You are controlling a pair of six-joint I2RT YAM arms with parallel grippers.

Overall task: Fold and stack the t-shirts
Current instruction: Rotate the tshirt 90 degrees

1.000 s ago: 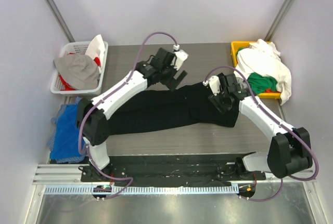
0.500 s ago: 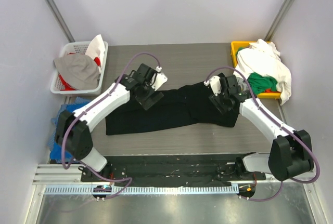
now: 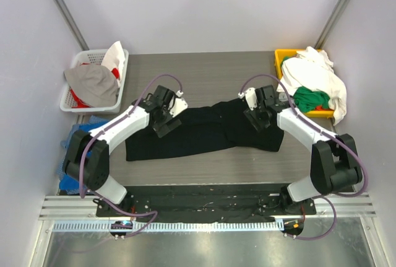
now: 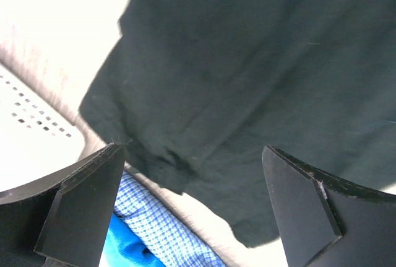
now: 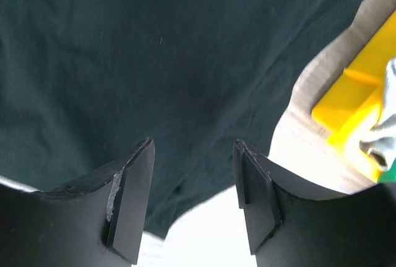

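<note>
**Work surface seen from above and from both wrists.** The black t-shirt [image 3: 204, 134] lies flat as a long band across the middle of the table [image 3: 216, 72]. It runs from near the left edge to near the right edge, and its right end is broader and closer to the far edge.

My left gripper [image 3: 166, 123] is above the left part of the shirt. Its fingers [image 4: 86, 208] are spread wide with nothing between them. The left wrist view shows the shirt's edge below, with a blue checked cloth [image 4: 154, 242] beyond it, at the table's left edge.

My right gripper [image 3: 257, 120] is above the right part of the shirt. Its fingers [image 5: 133, 199] are also parted, by a narrower gap, and hold no fabric. I cannot tell whether either gripper touches the cloth.

A white basket [image 3: 122, 78] stands at the far left corner and holds a grey garment [image 3: 93, 84]. A yellow bin [image 3: 279, 62] stands at the far right corner. White t-shirts [image 3: 318, 78] are heaped in it and spill over its right rim, and a green t-shirt [image 3: 311, 100] sits at its near side.
</note>
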